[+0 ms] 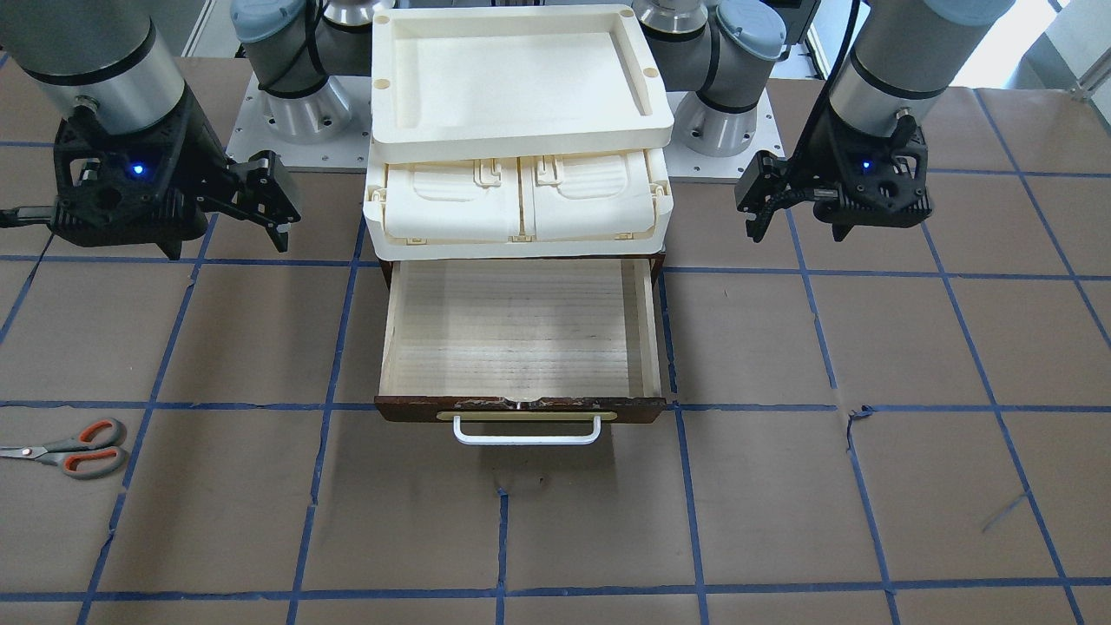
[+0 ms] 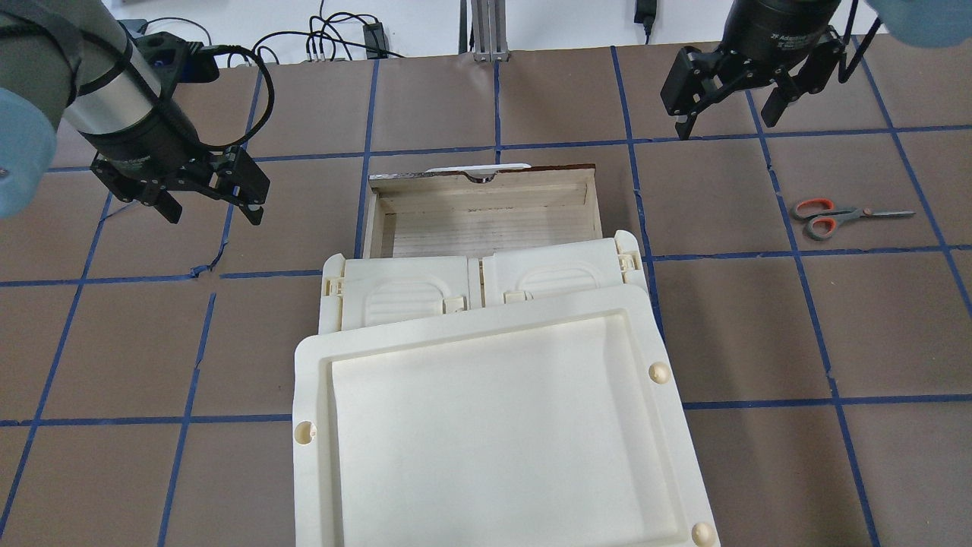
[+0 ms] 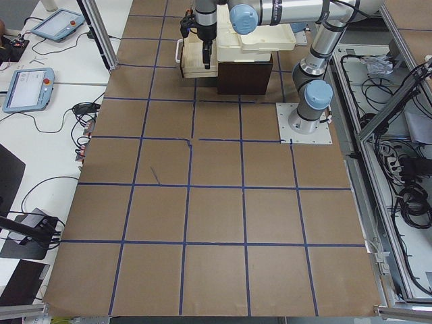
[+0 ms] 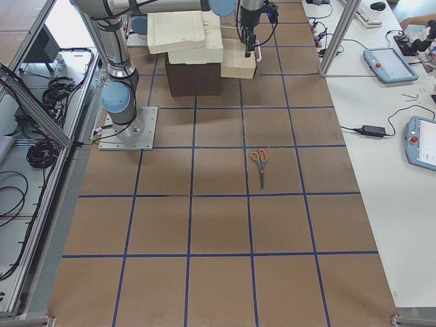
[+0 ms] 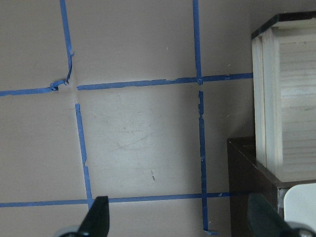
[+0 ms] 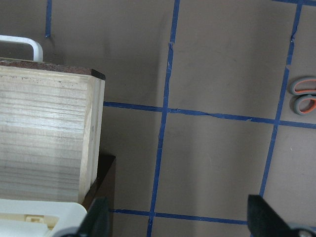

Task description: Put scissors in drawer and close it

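Note:
The scissors (image 1: 69, 447) lie flat on the brown table on my right side. They also show in the overhead view (image 2: 835, 216) and at the edge of the right wrist view (image 6: 306, 94). The drawer (image 1: 521, 330) is pulled out and holds nothing, with its white handle (image 1: 527, 431) facing away from me. My right gripper (image 2: 727, 120) is open and empty above the table, between the drawer and the scissors. My left gripper (image 2: 213, 211) is open and empty, hovering left of the drawer (image 2: 486, 220).
A cream tray (image 2: 486, 323) lies askew on a cream plastic case (image 2: 402, 289) on top of the dark cabinet (image 3: 243, 77) that houses the drawer. Blue tape lines grid the brown table. Tablets and cables lie on the side benches.

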Tool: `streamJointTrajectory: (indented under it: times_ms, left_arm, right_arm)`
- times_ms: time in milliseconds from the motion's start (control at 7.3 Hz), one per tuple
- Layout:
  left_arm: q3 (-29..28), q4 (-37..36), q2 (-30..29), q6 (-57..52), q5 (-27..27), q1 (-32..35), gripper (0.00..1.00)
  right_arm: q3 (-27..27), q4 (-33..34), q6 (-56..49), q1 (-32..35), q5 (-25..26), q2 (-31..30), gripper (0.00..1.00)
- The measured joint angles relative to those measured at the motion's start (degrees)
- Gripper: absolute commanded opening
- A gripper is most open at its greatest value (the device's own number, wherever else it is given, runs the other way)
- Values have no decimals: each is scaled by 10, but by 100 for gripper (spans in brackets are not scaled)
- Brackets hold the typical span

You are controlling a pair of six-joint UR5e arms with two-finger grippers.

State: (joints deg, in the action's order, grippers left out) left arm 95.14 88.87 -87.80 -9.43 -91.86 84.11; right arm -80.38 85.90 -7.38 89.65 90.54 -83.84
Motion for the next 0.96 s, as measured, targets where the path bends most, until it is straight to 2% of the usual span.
streamJointTrajectory:
  times_ms: [959]
  left_arm:
    - [1,2,0,-4,-2,0,100]
  right_arm:
    - [-20,-1,3,-2,3,-12,100]
